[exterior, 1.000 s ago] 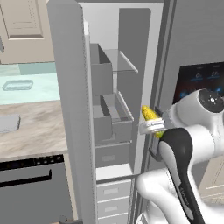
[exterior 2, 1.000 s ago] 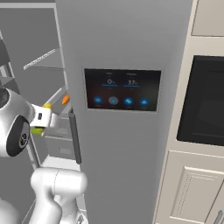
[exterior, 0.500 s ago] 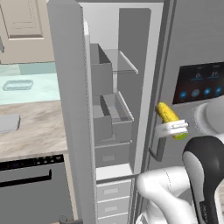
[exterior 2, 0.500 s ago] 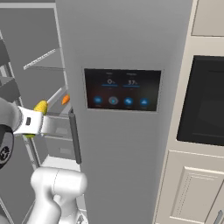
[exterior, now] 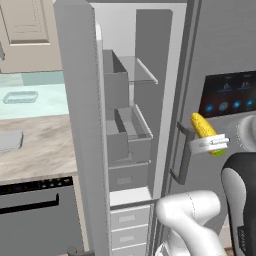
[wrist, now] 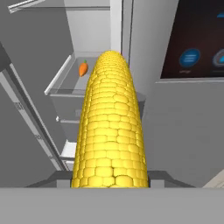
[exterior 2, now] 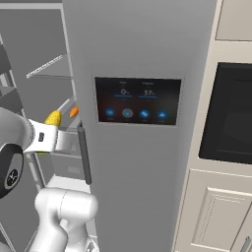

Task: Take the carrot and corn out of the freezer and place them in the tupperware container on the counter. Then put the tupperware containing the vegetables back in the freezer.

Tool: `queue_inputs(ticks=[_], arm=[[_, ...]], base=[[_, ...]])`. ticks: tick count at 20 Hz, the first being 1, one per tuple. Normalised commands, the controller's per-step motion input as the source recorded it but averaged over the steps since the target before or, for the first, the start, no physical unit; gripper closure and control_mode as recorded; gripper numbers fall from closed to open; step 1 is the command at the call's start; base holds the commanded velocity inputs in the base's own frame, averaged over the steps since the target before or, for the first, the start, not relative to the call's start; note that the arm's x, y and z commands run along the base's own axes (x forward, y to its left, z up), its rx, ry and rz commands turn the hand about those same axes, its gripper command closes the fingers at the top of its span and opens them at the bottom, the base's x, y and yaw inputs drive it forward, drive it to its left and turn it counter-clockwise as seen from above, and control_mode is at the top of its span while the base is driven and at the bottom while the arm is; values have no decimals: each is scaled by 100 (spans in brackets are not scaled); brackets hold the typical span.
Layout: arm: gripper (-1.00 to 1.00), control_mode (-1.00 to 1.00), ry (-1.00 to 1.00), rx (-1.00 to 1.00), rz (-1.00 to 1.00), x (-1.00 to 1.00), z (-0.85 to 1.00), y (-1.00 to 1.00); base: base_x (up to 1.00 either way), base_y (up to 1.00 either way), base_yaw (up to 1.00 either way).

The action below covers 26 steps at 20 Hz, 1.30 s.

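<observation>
My gripper (exterior: 209,144) is shut on the corn (exterior: 202,127), a yellow cob that points up and away from the hand. It hangs outside the open freezer (exterior: 130,125), in front of the grey fridge door to its right. In the hand view the corn (wrist: 111,127) stands between the fingertips of the gripper (wrist: 111,180). The carrot (wrist: 83,68) lies on a freezer shelf behind it, an orange stub also seen past the door edge as the carrot (exterior 2: 74,112). The pale-grey tupperware container (exterior: 10,141) lies on the marbled counter (exterior: 45,150), cut by the left edge.
The open freezer door (exterior: 80,125) stands between me and the counter. A translucent tray-like shape (exterior: 20,96) shows against the pale green backsplash. A dark dishwasher front (exterior: 35,210) sits under the counter. The fridge's touch panel (exterior 2: 137,101) and a wall oven (exterior 2: 231,113) are to the right.
The gripper has carried the corn out of the freezer opening and to the right, across the fridge door front, and the cob now points more upward.
</observation>
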Motion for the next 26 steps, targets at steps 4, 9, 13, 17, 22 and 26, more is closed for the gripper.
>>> queue_inputs(ticks=[4, 9, 13, 17, 22, 26], arm=[[100, -100, 0, 0, 0, 0, 0, -13], [100, -100, 0, 0, 0, 0, 0, 0], [100, -100, 0, 0, 0, 0, 0, 0], [100, 100, 0, 0, 0, 0, 0, 0], [100, 100, 0, 0, 0, 0, 0, 0], [100, 100, 0, 0, 0, 0, 0, 0]], base=[[0, 0, 0], [0, 0, 0], [0, 0, 0], [-4, 0, 0], [-58, 0, 0], [-77, 0, 0]])
